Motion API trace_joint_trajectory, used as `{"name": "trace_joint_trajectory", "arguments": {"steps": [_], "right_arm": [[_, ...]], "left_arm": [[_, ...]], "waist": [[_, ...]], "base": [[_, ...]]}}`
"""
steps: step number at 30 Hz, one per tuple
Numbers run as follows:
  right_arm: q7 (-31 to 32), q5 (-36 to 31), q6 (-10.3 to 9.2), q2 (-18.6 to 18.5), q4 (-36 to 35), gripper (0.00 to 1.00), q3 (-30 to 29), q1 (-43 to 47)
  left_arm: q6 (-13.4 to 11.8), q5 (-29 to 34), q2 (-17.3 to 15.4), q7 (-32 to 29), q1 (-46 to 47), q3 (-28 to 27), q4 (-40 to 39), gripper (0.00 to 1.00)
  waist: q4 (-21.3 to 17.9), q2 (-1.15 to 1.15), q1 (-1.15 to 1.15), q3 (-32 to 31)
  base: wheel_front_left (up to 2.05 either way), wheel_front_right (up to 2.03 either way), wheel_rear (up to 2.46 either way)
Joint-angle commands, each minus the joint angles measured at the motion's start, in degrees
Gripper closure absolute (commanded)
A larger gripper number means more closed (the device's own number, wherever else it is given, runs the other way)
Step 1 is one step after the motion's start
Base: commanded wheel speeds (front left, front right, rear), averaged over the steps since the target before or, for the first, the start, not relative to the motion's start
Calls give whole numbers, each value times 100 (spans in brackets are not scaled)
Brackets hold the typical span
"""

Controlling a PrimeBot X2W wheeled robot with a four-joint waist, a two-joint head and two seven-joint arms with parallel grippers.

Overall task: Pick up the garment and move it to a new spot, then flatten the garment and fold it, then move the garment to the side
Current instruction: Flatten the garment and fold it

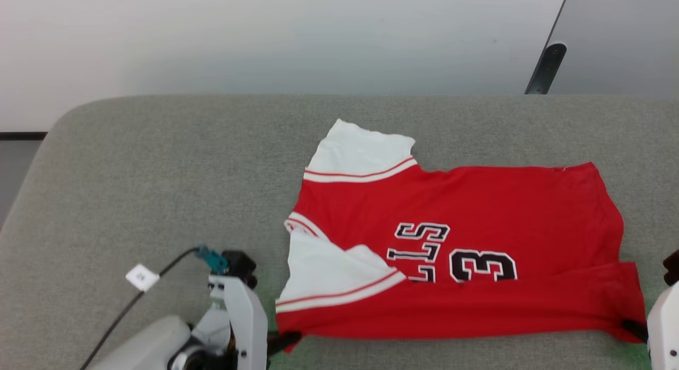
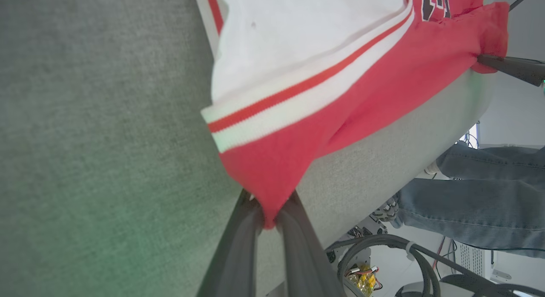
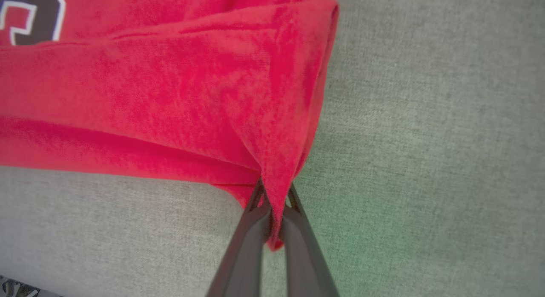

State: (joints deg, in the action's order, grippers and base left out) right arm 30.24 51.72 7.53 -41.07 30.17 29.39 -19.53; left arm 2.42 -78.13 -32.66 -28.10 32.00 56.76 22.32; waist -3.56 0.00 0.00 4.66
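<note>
Beside the left gripper (image 1: 284,338), on its outer side, a black cable (image 1: 132,301) carrying a white tag (image 1: 142,277) crosses the grey padded table (image 1: 159,173) and ends in a teal plug (image 1: 212,258) on that arm's wrist. Far ahead of the right gripper (image 1: 631,327), past the table's far edge, a dark post (image 1: 546,67) stands at a slant. Below the table's near edge, the left wrist view shows a person's legs in jeans (image 2: 468,194) and a bundle of dark cables (image 2: 383,254).

The garment (image 1: 451,211) lies on the table between the two grippers, stretched sideways, with its sleeves toward the left gripper and its hem toward the right one. Its near long edge is doubled over in a red band that covers the lower part of the black print. One white sleeve lies flat well ahead of the left gripper; the other rests on the red body just ahead of its fingers.

The left gripper's fingers are pressed together on the red corner below the striped sleeve trim, near the table's front edge. The right gripper pinches the hem corner of the doubled band, and a tip of red cloth pokes out between its fingers.
</note>
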Motion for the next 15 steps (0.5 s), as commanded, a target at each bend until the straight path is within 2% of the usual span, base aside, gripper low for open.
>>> {"name": "trace_joint_trajectory", "arguments": {"steps": [1,6,7,8,9,10,11,15], "right_arm": [[-25,21,-8,-78,-15,100,-39,110],[-71,57,-8,-153,-89,100,-123,235],[-126,20,-8,-166,-94,86,-159,244],[-189,-13,-9,-166,-92,58,-211,255],[-246,-27,-9,-152,-89,25,-258,264],[-318,-50,-9,-132,-85,0,-316,267],[-394,-57,-8,-102,-73,0,-389,268],[-754,-177,-7,-40,-129,0,-679,281]], "left_arm": [[-99,38,-125,46,-169,-9,-147,100],[-381,38,-345,238,-456,-69,-721,100],[-430,48,-372,291,-497,-90,-797,99],[-481,69,-392,373,-531,-124,-867,77],[-522,65,-404,448,-559,-152,-924,54],[-556,43,-411,508,-599,-182,-986,16],[-586,45,-436,576,-633,-213,-1046,0],[-793,84,-557,1122,-809,-488,-1303,0]], "waist": [[13,0,0,-10],[27,0,0,1],[29,0,0,0],[31,0,0,-3],[31,0,0,-7],[31,0,0,-17],[28,0,0,-28],[14,0,0,-54]], "base": [[0,0,0],[0,0,0],[0,0,0],[0,0,0],[0,0,0],[0,0,0],[0,0,0],[0,0,0]]}}
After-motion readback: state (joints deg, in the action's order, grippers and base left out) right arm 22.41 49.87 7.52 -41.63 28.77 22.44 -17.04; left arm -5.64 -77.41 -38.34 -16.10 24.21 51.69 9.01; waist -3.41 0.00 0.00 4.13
